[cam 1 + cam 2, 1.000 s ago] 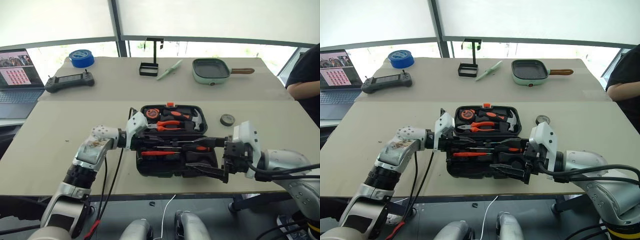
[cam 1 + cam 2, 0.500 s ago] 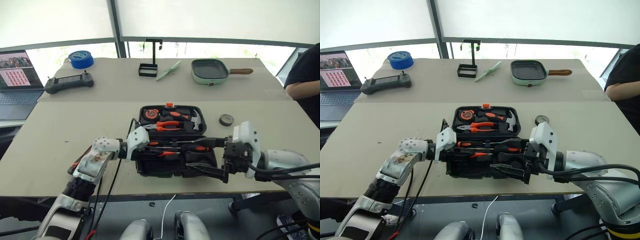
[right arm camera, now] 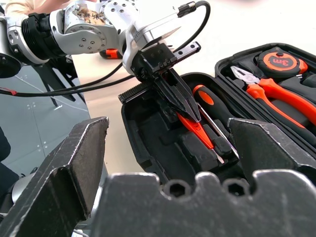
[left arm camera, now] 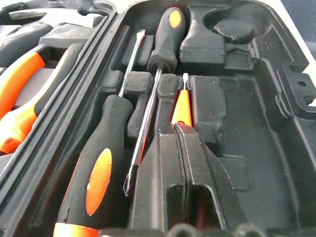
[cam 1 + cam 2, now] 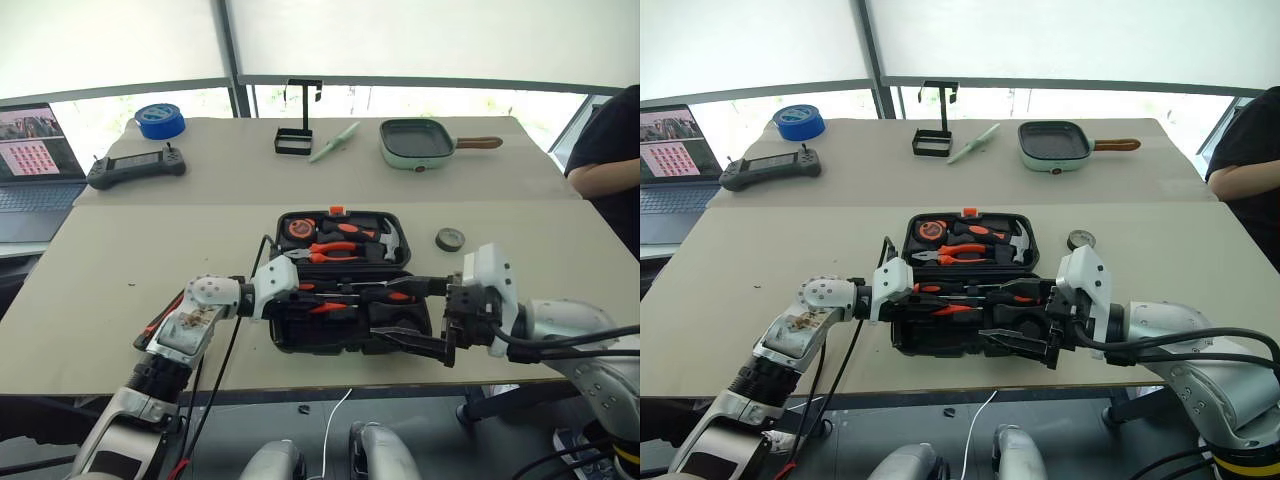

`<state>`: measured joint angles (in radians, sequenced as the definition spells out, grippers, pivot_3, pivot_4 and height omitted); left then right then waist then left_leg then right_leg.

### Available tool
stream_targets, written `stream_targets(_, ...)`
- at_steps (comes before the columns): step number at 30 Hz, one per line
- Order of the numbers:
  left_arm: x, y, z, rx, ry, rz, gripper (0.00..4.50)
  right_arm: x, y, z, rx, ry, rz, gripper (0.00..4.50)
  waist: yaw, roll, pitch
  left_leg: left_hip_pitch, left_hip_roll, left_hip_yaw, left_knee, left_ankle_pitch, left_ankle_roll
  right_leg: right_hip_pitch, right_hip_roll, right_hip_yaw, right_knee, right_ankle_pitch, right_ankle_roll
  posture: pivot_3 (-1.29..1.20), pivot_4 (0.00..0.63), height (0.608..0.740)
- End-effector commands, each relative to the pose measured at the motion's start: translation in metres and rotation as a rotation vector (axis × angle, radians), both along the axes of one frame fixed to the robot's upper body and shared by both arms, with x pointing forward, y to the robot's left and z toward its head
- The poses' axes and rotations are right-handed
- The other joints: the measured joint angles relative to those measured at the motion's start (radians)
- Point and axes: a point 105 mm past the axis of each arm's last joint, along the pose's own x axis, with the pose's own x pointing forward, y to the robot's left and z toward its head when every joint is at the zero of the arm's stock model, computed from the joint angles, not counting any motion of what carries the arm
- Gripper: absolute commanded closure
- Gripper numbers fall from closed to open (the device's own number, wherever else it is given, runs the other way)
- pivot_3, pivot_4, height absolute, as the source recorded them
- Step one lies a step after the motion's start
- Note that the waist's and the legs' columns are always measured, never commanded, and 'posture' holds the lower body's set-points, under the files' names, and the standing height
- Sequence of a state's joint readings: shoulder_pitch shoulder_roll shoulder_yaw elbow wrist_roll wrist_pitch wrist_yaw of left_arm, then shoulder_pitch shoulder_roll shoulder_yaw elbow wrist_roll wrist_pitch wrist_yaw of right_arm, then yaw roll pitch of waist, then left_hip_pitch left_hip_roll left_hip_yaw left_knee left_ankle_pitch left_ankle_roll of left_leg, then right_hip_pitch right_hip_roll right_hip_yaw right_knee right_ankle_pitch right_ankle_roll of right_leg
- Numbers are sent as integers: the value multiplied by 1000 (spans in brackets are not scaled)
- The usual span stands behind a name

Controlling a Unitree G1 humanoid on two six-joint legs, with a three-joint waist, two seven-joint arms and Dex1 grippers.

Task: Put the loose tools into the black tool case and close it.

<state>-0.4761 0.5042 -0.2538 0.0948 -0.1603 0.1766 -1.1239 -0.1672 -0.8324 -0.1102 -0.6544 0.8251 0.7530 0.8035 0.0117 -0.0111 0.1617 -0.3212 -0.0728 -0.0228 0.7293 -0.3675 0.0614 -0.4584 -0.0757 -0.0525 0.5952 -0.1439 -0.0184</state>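
"3m" on tape measure (image 3: 282, 61) (orange face), inside case

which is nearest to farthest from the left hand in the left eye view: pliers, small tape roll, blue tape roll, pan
1. pliers, in the case's far half, just beyond the left hand
2. small tape roll, right of the case
3. blue tape roll and pan, far table: too close to call

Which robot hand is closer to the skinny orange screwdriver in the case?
The left. The left gripper has its fingers shut on the slim orange tester screwdriver, lowering it into the black tool case. The right gripper waits open at the case's other end.
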Motion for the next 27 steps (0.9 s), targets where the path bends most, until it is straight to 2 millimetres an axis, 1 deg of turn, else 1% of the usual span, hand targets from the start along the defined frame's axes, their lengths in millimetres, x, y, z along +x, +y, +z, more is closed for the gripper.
stream_targets(1, -1, 11, -19, 74, 27, 24, 4461, 0, 1, 7, 7, -41, 6, 0, 0, 0, 0, 0, 0, 0, 0, 0, 0, 0, 0, 0, 0, 0, 0, 0, 150, 740)
stream_targets(5, 1, 20, -31, 128, 2, 27, 4461, 1, 1, 8, 8, -41, 7, 0, 0, 1, -2, 0, 0, 0, 0, 0, 0, 0, 0, 0, 0, 0, 0, 0, 150, 740)
stream_targets(9, 3, 27, -34, 140, -9, 45, 4461, 1, 1, 8, 5, -45, 9, 0, -2, 5, -5, 2, 0, 1, -1, 0, 0, 1, 0, 1, 0, 0, 0, 0, 150, 740)
stream_targets(11, 3, 29, -27, 125, -30, 53, 4461, 2, 3, 9, 2, -56, 19, 0, -3, 6, -7, 3, 1, 1, -1, 0, 0, 1, 0, 1, 0, 0, 0, 0, 150, 740)
stream_targets(14, 1, 36, -3, 74, -67, 87, 4461, 5, 6, 14, 2, -81, 43, 0, -11, 6, -7, 3, 2, 2, -2, 0, 0, 1, 1, 2, 1, 0, 0, 0, 150, 740)
stream_targets(16, -7, 59, 34, 0, -70, 171, 3952, 11, 10, 23, 15, -107, 83, 0, -23, 5, -6, 3, 2, 2, -3, 0, 0, 0, 2, 3, 1, 0, 0, 0, 150, 740)
stream_targets(17, -14, 70, 47, -21, -66, 204, 3778, 13, 12, 27, 23, -114, 102, 0, -28, 4, -5, 2, 2, 4, -3, 0, 0, -2, 3, 4, 1, 0, 0, 0, 150, 740)
stream_targets(18, -20, 81, 57, -31, -60, 246, 3428, 16, 14, 30, 31, -117, 118, 0, -30, 3, -5, 1, 2, 4, -4, 0, 0, -3, 3, 4, 1, 0, 0, 0, 150, 740)
stream_targets(19, -28, 95, 65, -39, -48, 303, 3246, 18, 16, 33, 42, -117, 135, 0, -27, 2, -4, 1, 2, 4, -4, 0, 0, -4, 3, 4, 1, 0, 0, 0, 150, 740)
stream_targets(20, -35, 108, 70, -39, -38, 358, 2758, 20, 18, 35, 51, -111, 156, 0, -26, 2, -4, -1, 2, 3, -4, 0, 0, -5, 3, 4, 0, 0, 0, 0, 150, 740)
stream_targets(21, -42, 123, 73, -27, -31, 424, 2510, 20, 20, 36, 58, -103, 183, 0, -25, 1, -4, -1, 2, 3, -5, 0, 0, -6, 3, 4, 0, 0, 0, 0, 150, 740)
stream_targets(22, -48, 137, 74, -12, -26, 486, 2159, 20, 21, 37, 64, -96, 211, 0, -22, 2, -4, -1, 2, 3, -6, 0, 0, -6, 3, 3, -1, 0, 0, 0, 150, 740)
stream_targets(24, -62, 166, 73, 14, -17, 618, 1469, 21, 24, 38, 66, -87, 256, 0, -15, 2, -4, -1, 1, 3, -9, 0, 0, -6, 2, 3, -1, 0, 0, 0, 150, 740)
stream_targets(25, -69, 180, 72, 28, -13, 684, 986, 22, 26, 37, 63, -87, 272, 0, -14, 2, -3, -1, 0, 3, -10, 0, 0, -6, 2, 1, -2, -1, 1, 0, 150, 740)
stream_targets(27, -88, 210, 67, 66, 2, 816, 331, 24, 29, 35, 57, -84, 305, 0, -13, 1, -3, -1, 0, 3, -13, 0, 0, -6, 3, -2, -2, -1, 1, 0, 150, 740)
